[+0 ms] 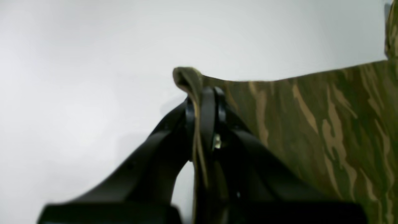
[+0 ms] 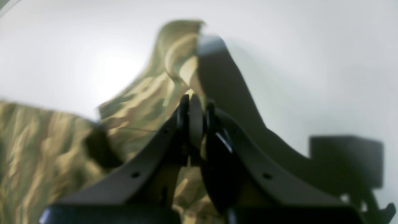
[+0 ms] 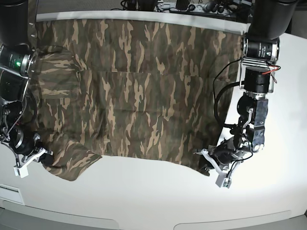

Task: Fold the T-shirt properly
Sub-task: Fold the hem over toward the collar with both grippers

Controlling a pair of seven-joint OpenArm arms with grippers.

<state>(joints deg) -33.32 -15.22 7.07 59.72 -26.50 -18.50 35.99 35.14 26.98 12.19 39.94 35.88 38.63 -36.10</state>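
One T-shirt [image 3: 139, 91], camouflage print, lies spread flat over the white table [image 3: 153, 196], filling the base view from 9 o'clock round to 3 o'clock. Two arms, two grippers. Left gripper [image 1: 203, 93], low at 4 o'clock in the base view, forearm angled down from the upper edge: jaws closed, pinching a raised fold at the shirt's edge. Right gripper [image 2: 194, 109], low at 8 o'clock beside the sleeve: jaws closed on bunched cloth of the sleeve, which rises past the fingertips. A black cable [image 3: 218, 91] loops over the cloth by the left arm. Wrist views are blurred; finer detail unreadable.
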